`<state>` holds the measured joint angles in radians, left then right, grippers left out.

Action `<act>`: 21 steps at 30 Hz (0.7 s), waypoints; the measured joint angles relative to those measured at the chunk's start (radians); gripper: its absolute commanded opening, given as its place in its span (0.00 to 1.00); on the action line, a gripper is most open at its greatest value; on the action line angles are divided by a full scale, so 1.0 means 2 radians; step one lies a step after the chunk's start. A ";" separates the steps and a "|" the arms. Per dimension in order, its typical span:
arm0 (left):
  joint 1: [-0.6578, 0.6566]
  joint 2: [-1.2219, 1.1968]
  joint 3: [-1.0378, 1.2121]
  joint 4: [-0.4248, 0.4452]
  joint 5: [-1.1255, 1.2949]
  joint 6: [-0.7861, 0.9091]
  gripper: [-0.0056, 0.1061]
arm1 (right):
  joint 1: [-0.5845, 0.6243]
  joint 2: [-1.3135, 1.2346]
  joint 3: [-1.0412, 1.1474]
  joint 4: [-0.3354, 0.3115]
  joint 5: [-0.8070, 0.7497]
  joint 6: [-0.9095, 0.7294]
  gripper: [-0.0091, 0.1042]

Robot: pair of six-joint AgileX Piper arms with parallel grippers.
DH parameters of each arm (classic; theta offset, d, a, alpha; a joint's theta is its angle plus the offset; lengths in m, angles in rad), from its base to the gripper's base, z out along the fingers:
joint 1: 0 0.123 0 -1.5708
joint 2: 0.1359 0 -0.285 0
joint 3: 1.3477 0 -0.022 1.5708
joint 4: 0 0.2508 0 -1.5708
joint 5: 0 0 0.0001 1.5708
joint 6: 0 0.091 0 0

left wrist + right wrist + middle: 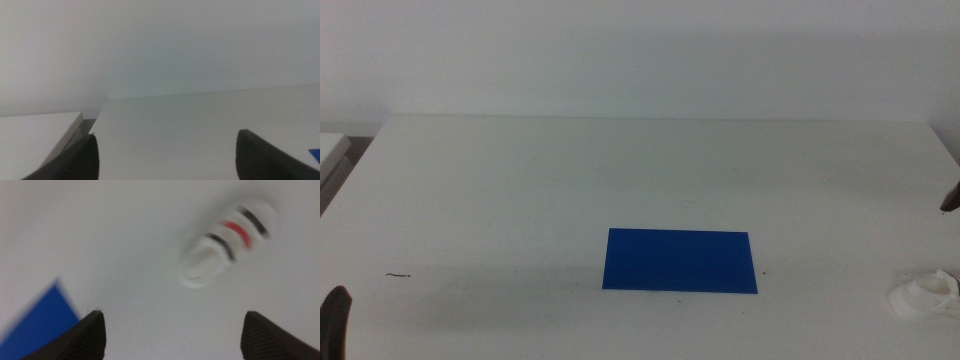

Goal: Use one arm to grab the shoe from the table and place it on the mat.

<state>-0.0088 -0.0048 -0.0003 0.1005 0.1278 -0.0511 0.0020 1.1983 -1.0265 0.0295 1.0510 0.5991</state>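
Shoe (pixel 225 245) lies on the table (pixel 520 190), well apart from the mat (pixel 680 261). Right gripper (pixel 172 335) hovers above it, jaws apart. Left gripper (pixel 165 155) waits at the table's near left corner, also spread.

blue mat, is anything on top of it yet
Nothing. The thin bright blue rectangular mat lies bare on the white tabletop. The small white strapped sneaker sits apart on the table, with the open right gripper above it.

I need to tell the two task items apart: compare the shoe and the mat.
The small white sneaker with dark and red straps is raised and rounded; the thin bright blue rectangular mat is flat. The sneaker lies at the white table's right edge, the mat near the centre. Both rest on the table, apart.
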 measured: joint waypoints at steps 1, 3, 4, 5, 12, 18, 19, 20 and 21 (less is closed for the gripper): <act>0.000 0.000 0.000 0.000 0.000 0.000 0.89 | -0.002 0.016 -0.001 -0.011 0.005 0.063 0.90; 0.000 0.000 0.000 0.000 0.000 0.000 0.89 | -0.004 0.039 -0.002 -0.028 0.013 0.177 0.90; 0.000 0.000 0.000 0.000 0.000 0.000 0.89 | -0.004 0.049 -0.002 -0.035 0.017 0.226 0.90; 0.000 0.000 0.000 0.000 0.000 0.000 0.89 | -0.004 0.058 -0.002 -0.040 0.019 0.269 0.90; 0.000 0.000 0.000 0.000 0.000 0.000 0.89 | -0.009 0.108 0.023 -0.082 0.021 0.472 0.90; 0.000 0.000 0.000 0.000 0.000 0.000 0.89 | -0.014 0.148 0.045 -0.082 -0.055 0.483 0.90; 0.000 0.000 0.000 0.000 0.000 0.000 0.89 | -0.018 0.157 0.046 -0.082 -0.065 0.483 0.90; 0.000 0.000 0.000 0.000 0.000 0.000 0.89 | -0.021 0.166 0.047 -0.082 -0.073 0.483 0.90; 0.000 0.000 0.000 0.000 0.000 0.000 0.89 | -0.026 0.173 0.047 -0.085 -0.081 0.483 0.90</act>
<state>-0.0088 -0.0048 -0.0003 0.1005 0.1278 -0.0511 -0.0499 1.5446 -0.9316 -0.1397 0.8881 1.5646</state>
